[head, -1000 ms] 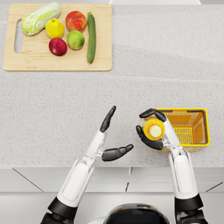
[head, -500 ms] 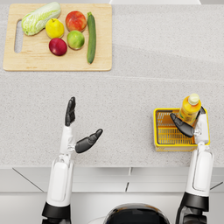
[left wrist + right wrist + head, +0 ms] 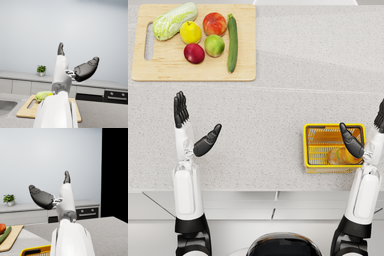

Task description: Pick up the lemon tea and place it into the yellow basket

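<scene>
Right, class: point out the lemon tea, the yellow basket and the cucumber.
lemon tea [image 3: 342, 156], head view, on the bottle's side as it lies in the basket.
yellow basket [image 3: 305, 145], head view, on its left rim.
cucumber [image 3: 232, 42], head view, on its middle.

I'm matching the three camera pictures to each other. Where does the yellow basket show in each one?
Head view: yellow basket at lower right on the counter, beside the right hand.
Left wrist view: not in it.
Right wrist view: only its rim, at the bottom edge.
Shared landmark: the wooden cutting board.
</scene>
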You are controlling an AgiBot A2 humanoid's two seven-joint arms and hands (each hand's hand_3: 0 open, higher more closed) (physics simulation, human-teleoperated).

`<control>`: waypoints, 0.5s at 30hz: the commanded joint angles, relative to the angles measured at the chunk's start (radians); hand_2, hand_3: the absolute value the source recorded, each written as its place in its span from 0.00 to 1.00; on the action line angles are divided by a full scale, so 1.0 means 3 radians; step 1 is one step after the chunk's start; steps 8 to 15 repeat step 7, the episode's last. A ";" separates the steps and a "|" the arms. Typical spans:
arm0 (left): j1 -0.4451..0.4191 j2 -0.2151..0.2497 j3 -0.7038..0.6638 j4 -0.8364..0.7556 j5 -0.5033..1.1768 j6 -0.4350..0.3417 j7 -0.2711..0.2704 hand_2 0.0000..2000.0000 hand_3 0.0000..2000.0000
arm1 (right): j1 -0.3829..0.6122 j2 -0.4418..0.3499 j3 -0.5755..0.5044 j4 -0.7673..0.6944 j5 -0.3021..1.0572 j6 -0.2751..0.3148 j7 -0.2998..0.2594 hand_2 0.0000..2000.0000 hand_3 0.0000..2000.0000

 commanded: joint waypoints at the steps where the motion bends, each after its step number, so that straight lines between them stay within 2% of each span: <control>1: -0.0002 0.0001 -0.0015 0.0002 0.0000 0.0000 0.0000 0.00 0.00 | -0.0001 0.0000 -0.0008 0.0004 0.0000 -0.0001 0.0003 0.00 0.00; 15: -0.0007 0.0003 -0.0046 0.0005 0.0000 0.0000 0.0000 0.00 0.00 | -0.0004 -0.0001 -0.0027 0.0013 0.0000 -0.0003 0.0008 0.00 0.00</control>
